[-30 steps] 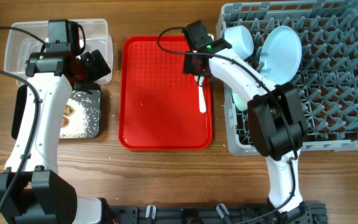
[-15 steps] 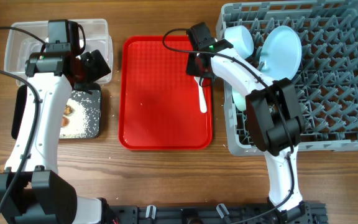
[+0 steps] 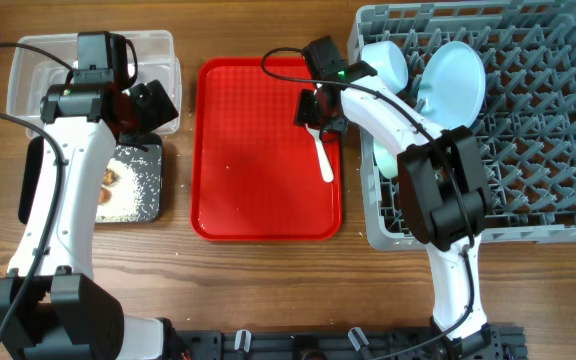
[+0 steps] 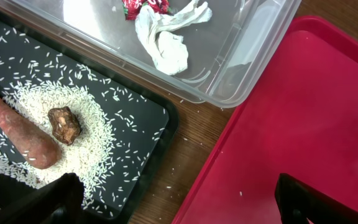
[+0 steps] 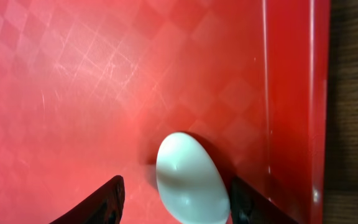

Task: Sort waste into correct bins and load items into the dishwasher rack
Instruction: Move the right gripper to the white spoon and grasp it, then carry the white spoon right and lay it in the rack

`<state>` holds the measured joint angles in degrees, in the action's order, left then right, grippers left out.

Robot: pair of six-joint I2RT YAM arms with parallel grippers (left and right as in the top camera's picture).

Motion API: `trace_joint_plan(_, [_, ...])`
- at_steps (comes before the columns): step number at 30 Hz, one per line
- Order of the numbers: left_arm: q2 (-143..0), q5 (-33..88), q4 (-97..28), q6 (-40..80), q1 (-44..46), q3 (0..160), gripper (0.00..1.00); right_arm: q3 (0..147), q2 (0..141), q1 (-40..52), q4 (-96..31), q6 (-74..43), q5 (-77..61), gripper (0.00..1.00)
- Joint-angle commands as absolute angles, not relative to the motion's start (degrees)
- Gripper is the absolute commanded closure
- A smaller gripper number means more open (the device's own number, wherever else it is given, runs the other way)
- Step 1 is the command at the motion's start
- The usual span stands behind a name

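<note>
The white plastic spoon (image 3: 323, 155) lies tilted at the right side of the flat red tray (image 3: 258, 170). My right gripper (image 3: 317, 112) is open, and its fingers straddle the spoon's bowl (image 5: 188, 180) in the right wrist view (image 5: 176, 186). My left gripper (image 3: 153, 105) is open and empty (image 4: 179, 208). It hovers by the clear tub (image 3: 28, 70) and the black tray (image 3: 148, 205). The tub holds the red-and-white wrapper (image 4: 145, 6) and tissue (image 4: 166, 43). The black tray holds the carrot piece (image 4: 17, 134), brown lump (image 4: 64, 124) and rice (image 4: 104, 149).
The grey dishwasher rack (image 3: 528, 190) stands at the right, with a pale blue bowl (image 3: 388, 65) and the pale blue plate (image 3: 455, 85) upright in its back left part. The yellow cup is out of view. A few rice grains lie on the wood.
My right gripper has shifted slightly over the spoon's bowl. The spoon's bowl end has swung left, so the spoon now lies tilted. The left arm has not moved.
</note>
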<state>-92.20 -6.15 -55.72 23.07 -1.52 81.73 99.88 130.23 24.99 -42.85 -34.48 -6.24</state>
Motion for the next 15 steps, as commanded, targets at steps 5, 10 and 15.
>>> trace_joint_plan(5, [-91.9,-6.5,-55.6,22.8,-1.9,82.4,0.00,98.9,131.8,24.8,-42.9,-34.9,-8.8,0.49])
trace_joint_plan(10, [-91.9,-6.5,-55.6,22.8,-1.9,82.4,0.00,98.9,131.9,24.8,-42.6,-34.9,-8.8,0.53])
trace_joint_plan(15, [-91.9,-6.5,-55.6,22.8,-1.9,82.4,0.00,98.9,132.6,24.8,-42.4,-35.0,-9.0,0.60])
